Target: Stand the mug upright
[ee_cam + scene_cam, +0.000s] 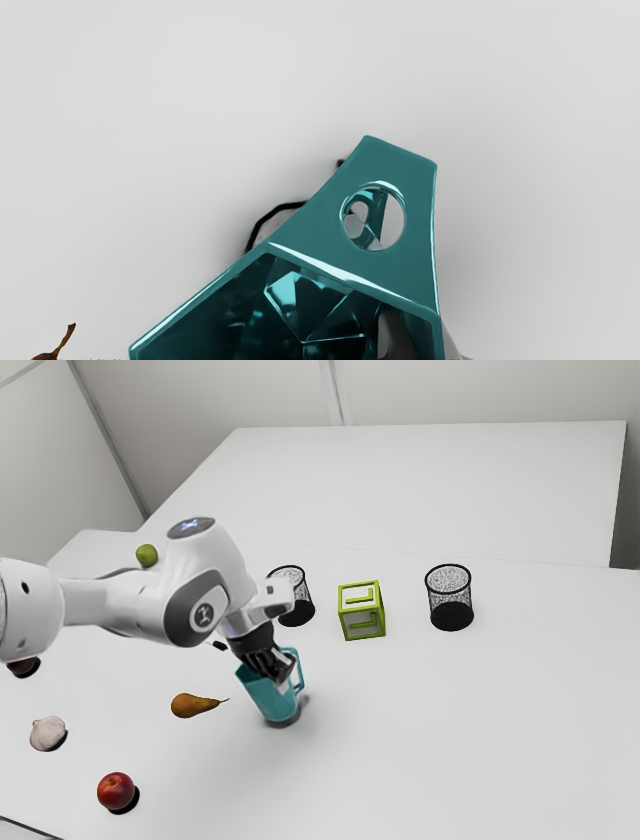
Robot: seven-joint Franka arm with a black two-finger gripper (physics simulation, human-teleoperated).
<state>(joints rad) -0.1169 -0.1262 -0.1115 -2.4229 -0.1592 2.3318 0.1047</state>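
While the black two-finger gripper (pixel 423 331) is pinching its wall, the teal faceted mug (pixel 268 698) is leaning near the pear (pixel 190 705); releasing before its base is resting flat could be risking a topple.

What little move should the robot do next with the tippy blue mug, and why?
I'd probably turn the hand gently to straighten the mug before letting go. It's still leaning, its open top toward the exterior view's left, and the gripper pinches its wall, one finger inside and one outside. Letting go now might tip it over.
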